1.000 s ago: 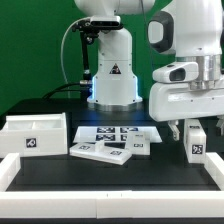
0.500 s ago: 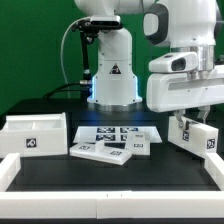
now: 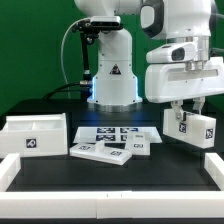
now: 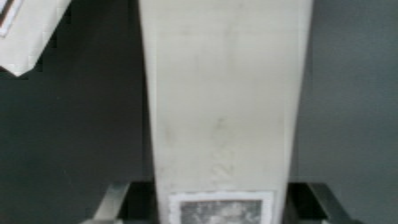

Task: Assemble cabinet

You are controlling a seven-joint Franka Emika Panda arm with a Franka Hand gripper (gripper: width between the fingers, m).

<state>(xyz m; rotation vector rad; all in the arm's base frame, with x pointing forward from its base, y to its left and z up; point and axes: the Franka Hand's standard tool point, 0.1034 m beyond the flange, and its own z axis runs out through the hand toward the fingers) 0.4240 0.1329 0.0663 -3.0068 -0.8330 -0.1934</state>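
Clamping a white panel (image 3: 197, 131) between narrowly set fingers (image 4: 128, 198), the gripper (image 3: 183, 117) holds the tagged piece clear of the table (image 3: 60, 172) at the exterior view's right, slightly tilted with its tag faces toward the camera. The wrist view shows the panel running long and straight away from the jaws, with a tag at the gripped end and the corner of another white piece (image 4: 25, 35) beyond it. Toward the middle of the exterior view, flat panels (image 3: 108, 151) lie loosely overlapped in front of the marker board (image 3: 120, 131). The open box shell (image 3: 35, 135) sits at the left, well apart from the held part. The job appears to be at an early stage, with no parts seen joined. Doing this carry well likely means a firm grip so the long part does not swing. It also means squaring the tilt before the panel meets the shell, crossing above the loose panels rather than through them, and lowering slowly so the edge seats where it belongs instead of nudging the shell aside.
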